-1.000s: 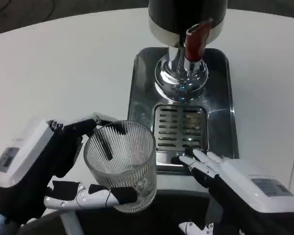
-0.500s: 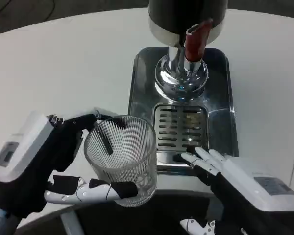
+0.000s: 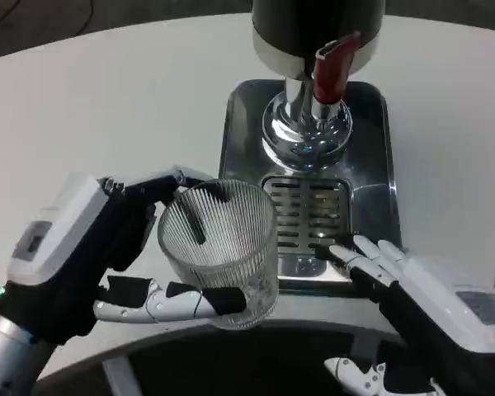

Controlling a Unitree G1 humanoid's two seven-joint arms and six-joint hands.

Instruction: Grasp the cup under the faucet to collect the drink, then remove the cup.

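Note:
A clear ribbed glass cup (image 3: 223,252) is held in my left hand (image 3: 91,256), thumb in front and fingers behind it. It is at the near left corner of the steel drip tray (image 3: 370,165), left of the slotted grate (image 3: 309,219) and short of the faucet. The dispenser's chrome spout (image 3: 307,132) with its red lever (image 3: 330,70) stands at the top centre. The cup looks empty. My right hand (image 3: 429,301) hovers above the tray's near right corner, fingers stretched out flat, not touching the tray, holding nothing.
The white table (image 3: 107,107) spreads to the left and right of the tray. A dark curved edge (image 3: 256,355) runs along the bottom under both hands. The dispenser's black body (image 3: 318,21) rises at the top.
My left hand has carried the cup a little to the right and further from me, closer to the grate. My right hand has shifted slightly right.

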